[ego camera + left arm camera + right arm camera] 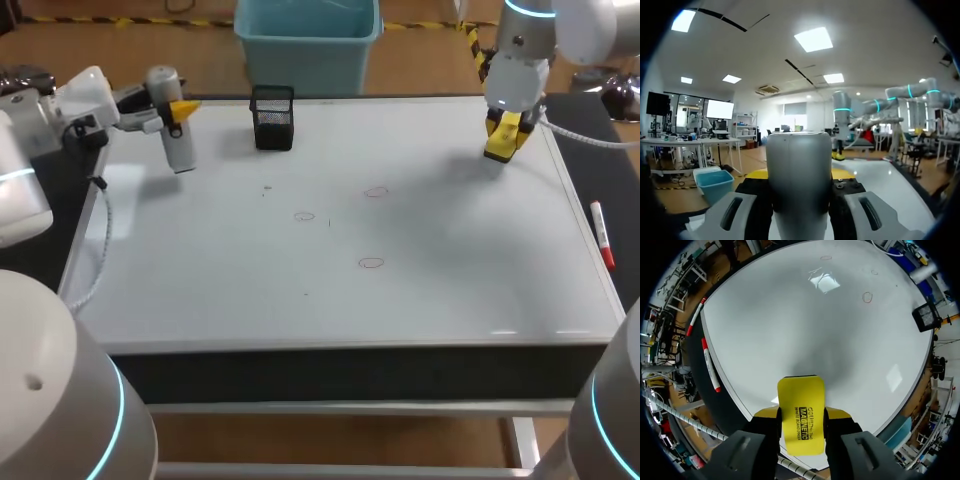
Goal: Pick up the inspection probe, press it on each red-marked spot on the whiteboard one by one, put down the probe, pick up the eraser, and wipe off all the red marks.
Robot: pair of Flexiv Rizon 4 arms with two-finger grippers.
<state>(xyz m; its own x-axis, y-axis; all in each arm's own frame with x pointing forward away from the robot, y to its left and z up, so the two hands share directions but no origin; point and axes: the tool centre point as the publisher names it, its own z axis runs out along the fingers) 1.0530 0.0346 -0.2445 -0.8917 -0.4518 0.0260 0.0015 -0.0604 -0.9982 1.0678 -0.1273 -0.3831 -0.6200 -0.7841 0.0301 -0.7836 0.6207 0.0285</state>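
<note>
While our left gripper point(178, 110) is clamped on the grey inspection probe point(178, 145), holding it roughly upright above the far left corner of the whiteboard point(450, 300), our right gripper point(505, 132) is clamped on the yellow eraser point(801, 407). The eraser hangs above the far right corner, apart from the surface. Three red-marked spots sit unwiped near the middle of the whiteboard: the far ring point(375, 192), the left ring point(305, 216) and the near ring point(371, 263). A black mesh holder point(272, 118) stands near the probe, and a red marker point(602, 235) lies along the bench's right edge. We judge the probe not yet put down, though the eraser is ready for wiping. The next move calls for lowering the eraser flat onto the far ring, the one closest to it, then sweeping across each ring with firm contact.
</note>
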